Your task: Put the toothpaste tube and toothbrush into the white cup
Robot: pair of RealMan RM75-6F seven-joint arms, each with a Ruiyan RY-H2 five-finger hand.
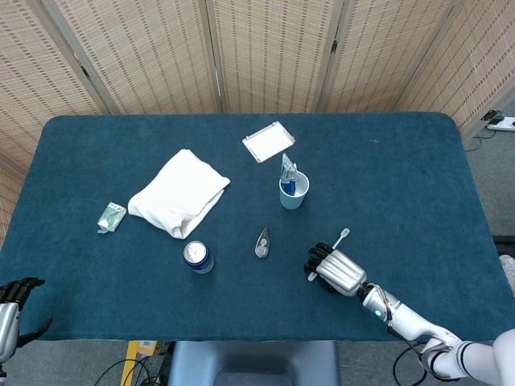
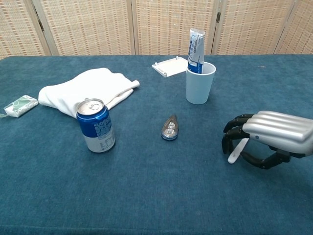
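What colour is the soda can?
Blue and silver soda can with a shiny silver top; the chest view shows it best.

The toothpaste tube (image 2: 195, 49) stands in the cup (image 2: 200, 85), the tray (image 2: 168, 66) behind it, the can (image 2: 96, 126) and towel (image 2: 88, 90) to its left, my right hand (image 2: 271, 138) before it on the toothbrush (image 1: 338, 241).

White cup (image 2: 200, 84), blue-and-silver can (image 2: 96, 126)

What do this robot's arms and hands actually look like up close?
The right robot hand has a shiny silver, ribbed metal back with black jointed fingers. Its white forearm carries a small glowing cyan light near the wrist, with dark cables beside it. The left robot hand shows black fingers and a pale grey body.
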